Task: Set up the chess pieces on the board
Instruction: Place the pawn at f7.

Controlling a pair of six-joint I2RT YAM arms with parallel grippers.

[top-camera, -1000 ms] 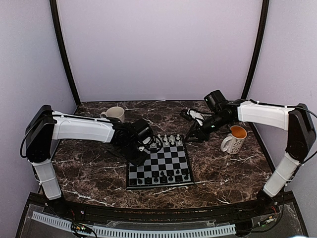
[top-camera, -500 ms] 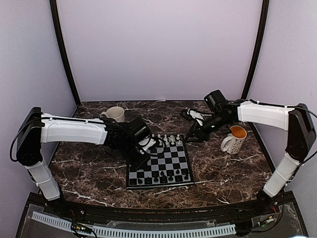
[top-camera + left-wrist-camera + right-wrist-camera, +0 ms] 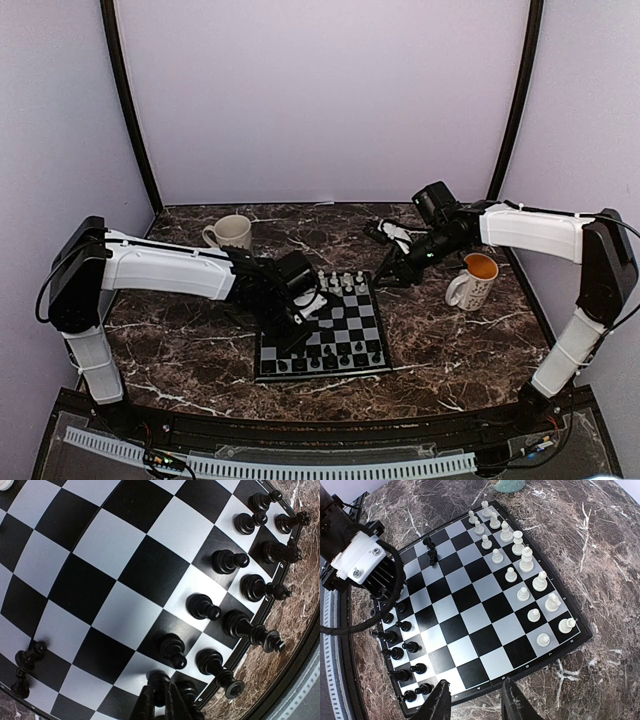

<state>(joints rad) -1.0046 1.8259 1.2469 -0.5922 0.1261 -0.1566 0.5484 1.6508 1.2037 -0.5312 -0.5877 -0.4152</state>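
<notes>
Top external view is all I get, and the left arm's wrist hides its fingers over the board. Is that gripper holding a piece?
Observer: Yes. The left wrist view shows the left gripper shut on a black piece, at the end of the inner of the two black rows on the board.
Operator: Are any black pieces out of place where I can't see them?
Observer: The right wrist view shows two stray black pieces close together near the board's side edge, apart from both colours' rows. I cannot tell whether they stand upright.
</notes>
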